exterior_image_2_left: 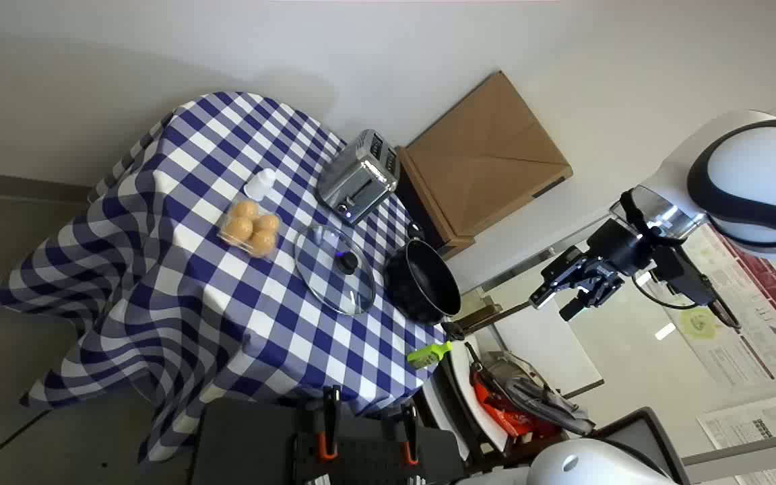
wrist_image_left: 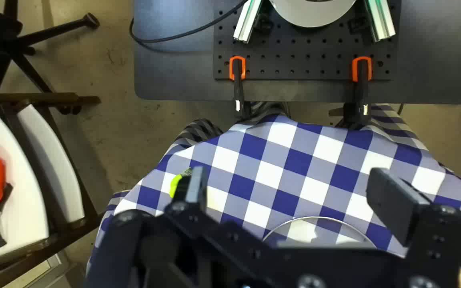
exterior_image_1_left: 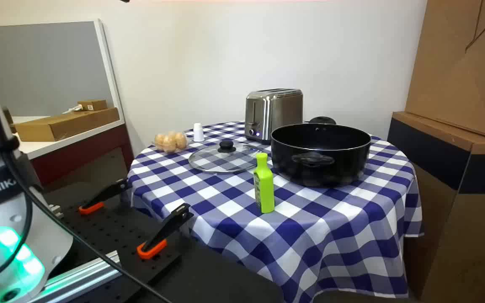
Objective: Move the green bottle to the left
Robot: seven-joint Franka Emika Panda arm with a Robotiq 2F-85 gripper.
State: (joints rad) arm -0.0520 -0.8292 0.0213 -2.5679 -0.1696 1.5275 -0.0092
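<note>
Bottle (exterior_image_1_left: 264,189) shows whole in both exterior views only.

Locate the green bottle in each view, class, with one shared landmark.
In an exterior view, green bottle: right of centre, below middle.
In an exterior view, green bottle: right of centre, lower third.
Wrist view, green bottle: left of centre, partly hidden by end effector.
Shared landmark: checked tablecloth.

Soft room light; faint shadow on wall (exterior_image_2_left: 307,54).
Your wrist view: hand (wrist_image_left: 288,184) blurred; in an exterior view: green lamp (exterior_image_1_left: 22,253) glaring.
</note>
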